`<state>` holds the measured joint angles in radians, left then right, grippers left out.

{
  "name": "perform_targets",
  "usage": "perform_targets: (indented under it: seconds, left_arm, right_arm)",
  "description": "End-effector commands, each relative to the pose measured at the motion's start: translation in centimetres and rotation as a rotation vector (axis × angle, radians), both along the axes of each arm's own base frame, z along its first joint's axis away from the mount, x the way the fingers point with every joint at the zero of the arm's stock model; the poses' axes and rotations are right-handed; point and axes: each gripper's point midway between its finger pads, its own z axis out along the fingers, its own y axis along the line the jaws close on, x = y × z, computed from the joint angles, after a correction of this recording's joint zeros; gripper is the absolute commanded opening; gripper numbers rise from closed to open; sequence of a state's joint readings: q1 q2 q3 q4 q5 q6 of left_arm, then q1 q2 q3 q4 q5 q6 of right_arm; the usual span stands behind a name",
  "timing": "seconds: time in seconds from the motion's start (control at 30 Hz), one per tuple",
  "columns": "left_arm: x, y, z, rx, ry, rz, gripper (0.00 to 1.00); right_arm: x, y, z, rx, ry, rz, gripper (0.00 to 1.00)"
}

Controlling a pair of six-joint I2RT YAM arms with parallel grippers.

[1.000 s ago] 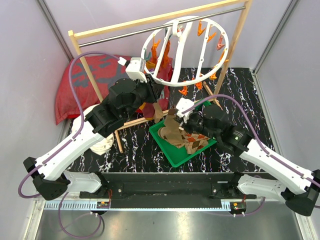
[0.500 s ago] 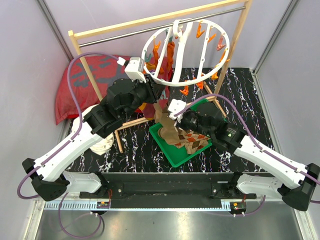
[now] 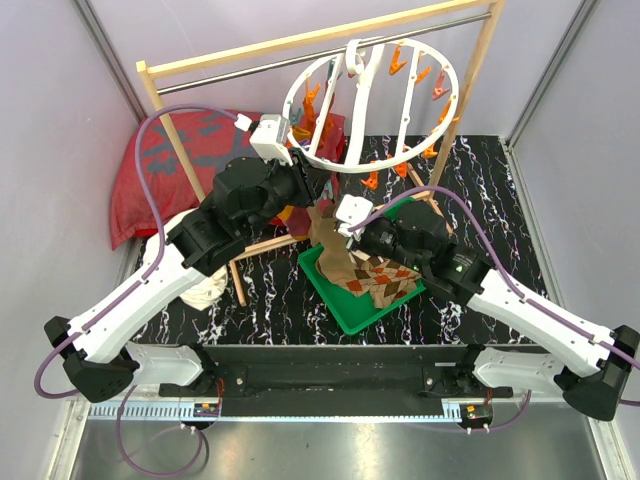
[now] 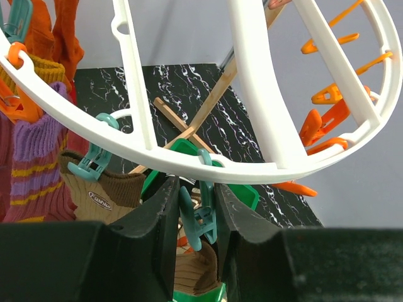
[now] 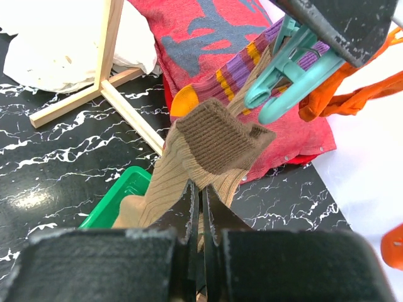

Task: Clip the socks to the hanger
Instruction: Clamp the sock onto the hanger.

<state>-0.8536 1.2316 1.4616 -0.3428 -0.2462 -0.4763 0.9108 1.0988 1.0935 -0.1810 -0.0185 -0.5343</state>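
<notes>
The white ring hanger (image 3: 372,100) hangs from the rack's bar; it fills the left wrist view (image 4: 264,126). My left gripper (image 4: 198,217) is shut on a teal clip (image 4: 203,217) under the ring's rim, squeezing its handles. Orange (image 4: 60,34), purple striped (image 4: 34,157) and brown-tan (image 4: 104,192) socks hang clipped at the left. My right gripper (image 5: 201,201) is shut on a brown-tan sock (image 5: 211,148), holding its cuff up just below the teal clip (image 5: 286,60). That sock shows in the top view (image 3: 330,240) between both grippers. More socks (image 3: 385,280) lie in the green tray.
A green tray (image 3: 345,305) sits on the black marbled table. The wooden rack's post (image 3: 180,150) and crossed feet (image 5: 119,100) stand close by. A red patterned cushion (image 3: 165,160) and a white cloth (image 3: 205,285) lie at the left.
My right gripper has lifted the brown-tan sock up and left out of the tray toward the left gripper and the hanger's rim. The left arm has barely moved.
</notes>
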Motion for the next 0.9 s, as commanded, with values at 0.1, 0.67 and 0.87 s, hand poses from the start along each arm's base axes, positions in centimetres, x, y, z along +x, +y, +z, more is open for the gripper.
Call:
perform_targets:
  seconds: [0.1, 0.67, 0.87]
  left_arm:
    - [-0.7, 0.1, 1.6, -0.054, -0.037, -0.026, 0.0]
    - [-0.8, 0.3, 0.6, -0.029, -0.024, -0.023, 0.0]
    - [-0.9, 0.0, 0.4, -0.025, -0.018, -0.037, 0.0]
  right_arm:
    - [0.9, 0.1, 4.0, 0.069, -0.097, -0.035, 0.0]
    - [1.6, 0.2, 5.4, 0.106, -0.129, -0.058, 0.0]
    - [1.8, 0.3, 5.9, 0.125, -0.132, -0.054, 0.0]
